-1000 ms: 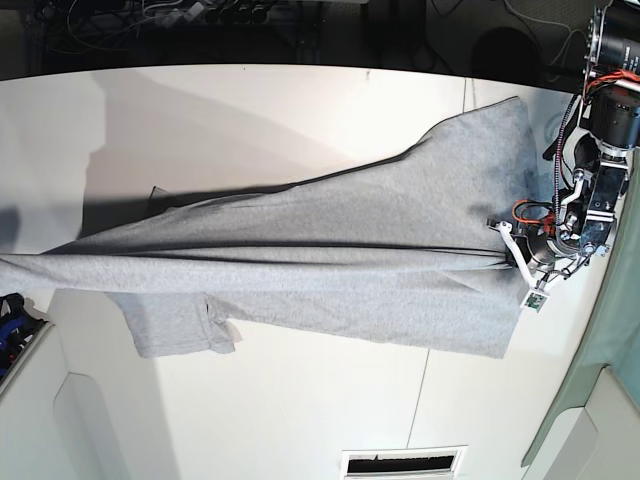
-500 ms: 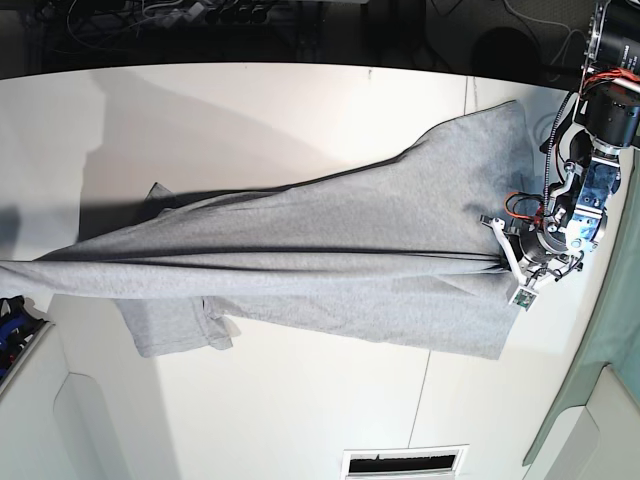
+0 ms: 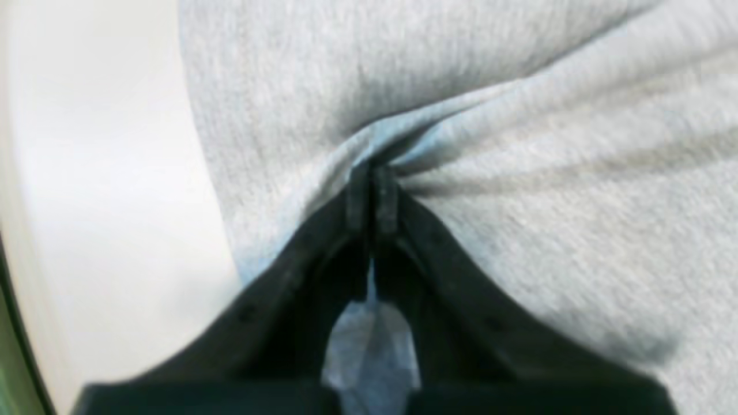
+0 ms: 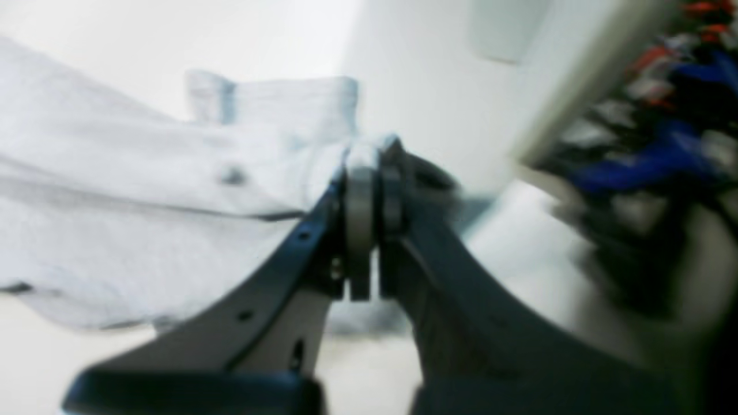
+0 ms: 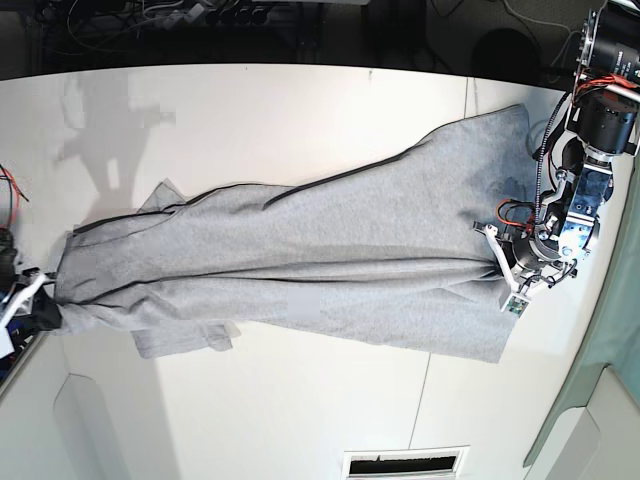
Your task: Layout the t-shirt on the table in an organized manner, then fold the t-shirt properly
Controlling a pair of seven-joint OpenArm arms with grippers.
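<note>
Tabletop [image 5: 300, 110]: white, wide, bare beyond the cloth on the far and near sides.
T-shirt [image 5: 330, 255]: pulled into a long band across the tabletop, its long axis running from one claw to the other, a sleeve spilling toward the near edge.
Left claw [image 5: 503, 262]: clenched on the shirt's edge, the cloth puckering into the closed tips.
Right claw [image 4: 369, 190]: clamped on bunched fabric at the opposite end.
Obstacles: none seen between the arms; blurred clutter lies beyond the right claw.

Grey t-shirt [image 5: 330, 250] stretched long & creased across white table [image 5: 300, 110], ends bunched.
</note>
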